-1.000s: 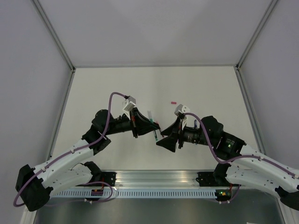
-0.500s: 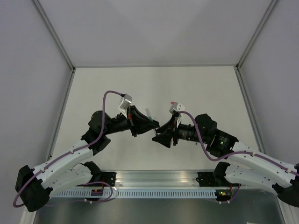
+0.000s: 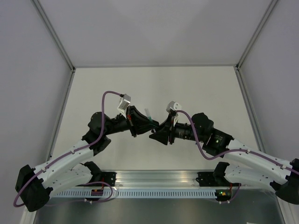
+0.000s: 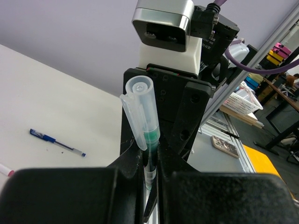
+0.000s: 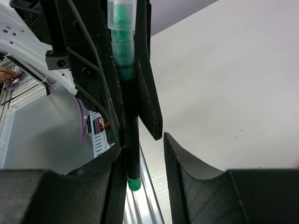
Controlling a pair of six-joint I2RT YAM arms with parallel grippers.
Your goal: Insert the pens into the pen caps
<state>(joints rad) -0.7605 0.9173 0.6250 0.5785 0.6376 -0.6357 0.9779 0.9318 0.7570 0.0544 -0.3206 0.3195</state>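
Observation:
A green pen (image 4: 152, 140) stands upright between the fingers of my left gripper (image 4: 150, 163), which is shut on its barrel. A clear pen cap (image 4: 139, 105) sits over the pen's upper end. From above, the pen (image 3: 149, 115) hangs in the air where the two grippers meet. My right gripper (image 5: 142, 172) faces the left one and straddles the same pen (image 5: 127, 93) lower down. The dark barrel lies against one right finger (image 5: 110, 186), with a gap to the other, so this gripper is open. The green tail end (image 5: 133, 183) pokes out below.
A blue pen (image 4: 56, 142) lies on the white table off to the left, and a whitish, red-ended one (image 4: 3, 169) shows at that view's edge. An aluminium rail (image 3: 159, 179) runs along the near table edge, and grey walls enclose the other sides.
My right gripper has moved left up to the left gripper and its jaws have narrowed around the pen's lower part. The left arm has shifted slightly, still gripping the pen.

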